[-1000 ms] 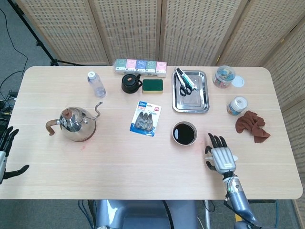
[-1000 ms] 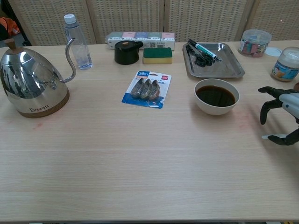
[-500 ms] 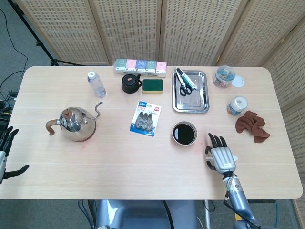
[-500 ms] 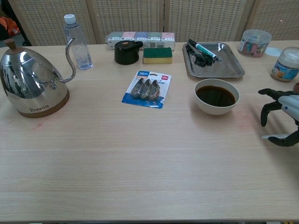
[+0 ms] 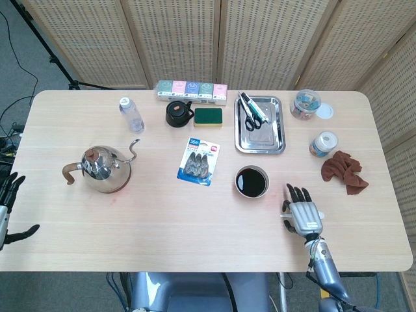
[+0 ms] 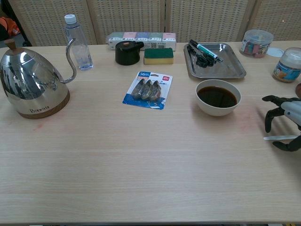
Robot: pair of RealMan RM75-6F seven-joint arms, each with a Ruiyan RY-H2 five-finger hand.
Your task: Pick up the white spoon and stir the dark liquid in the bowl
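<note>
Our right robot hand (image 6: 285,121) open, arched over spoon (image 6: 281,137) on bench (image 6: 141,165); flat handle may slip, nearby bowl (image 6: 218,97) may spill.

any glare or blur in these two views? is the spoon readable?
Head view: even, soft light, sharp, faint shadows; the spoon is hidden under the right hand. Chest view: reflections on the kettle and a sheen on the tray; the spoon is only a thin pale sliver at the frame's right edge, with the hand cropped.
</note>
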